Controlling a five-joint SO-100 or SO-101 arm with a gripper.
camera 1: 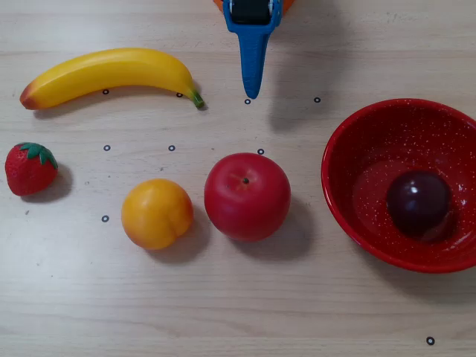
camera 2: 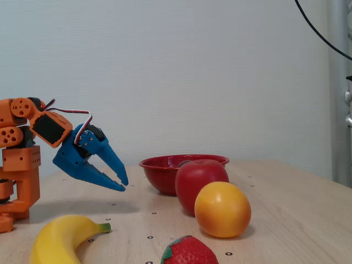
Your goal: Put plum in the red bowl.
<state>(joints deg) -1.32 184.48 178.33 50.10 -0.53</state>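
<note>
Lying at the far left of the overhead view, a small red plastic strawberry with green leaves starts a row of toy fruit on the pale wood-grain worktop. Above it stretches a long yellow banana; further right sit a round orange fruit and a large glossy red apple, close together but not touching. Behind the apple, the blue two-finger gripper hangs over bare worktop, its fingers slightly parted and pinching nothing, as the fixed view shows. At the right edge stands the wide, glossy red bowl with white speckles, and the small dark purple plum rests inside it, toward its right side. By these views, the task looks complete.

What remains is the risk of undoing it: the gripper is low, so a careless swing toward the right could clip the bowl's rim and tip or slide it. A sweep forward could nudge the apple, which would likely roll.
</note>
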